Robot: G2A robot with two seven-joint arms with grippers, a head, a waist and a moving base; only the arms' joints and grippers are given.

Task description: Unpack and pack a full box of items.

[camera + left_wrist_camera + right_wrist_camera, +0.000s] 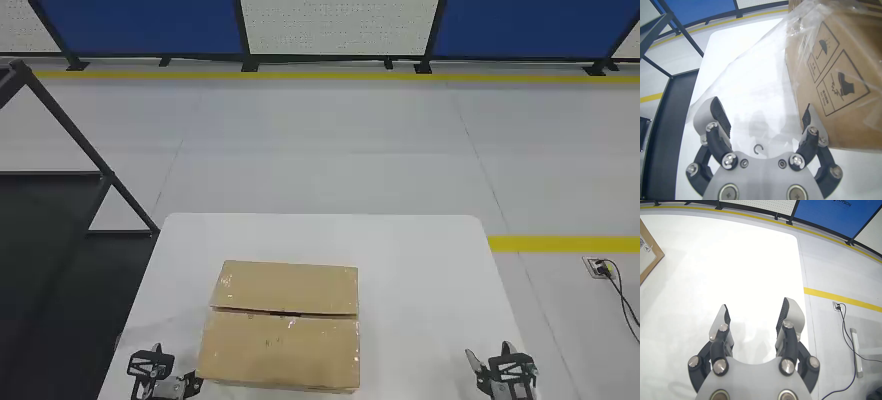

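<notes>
A brown cardboard box [282, 322] sits closed on the white table [420, 290], its two top flaps lying with a narrow gap between them. My left gripper [160, 372] is at the table's near left corner, right beside the box's left side, and it is open with nothing between its fingers. In the left wrist view the box side [838, 72] with printed handling symbols is close to the gripper [762, 111], and a wide sheet of clear plastic [761, 75] stretches loose from the box. My right gripper [503, 368] stands open and empty [755, 310] near the table's near right corner, well away from the box [648, 256].
A black metal rack [60, 200] stands left of the table. Blue and white partition panels [330, 25] line the far floor beyond a yellow line. A floor socket with a cable [600, 267] lies to the right. Bare tabletop lies behind and right of the box.
</notes>
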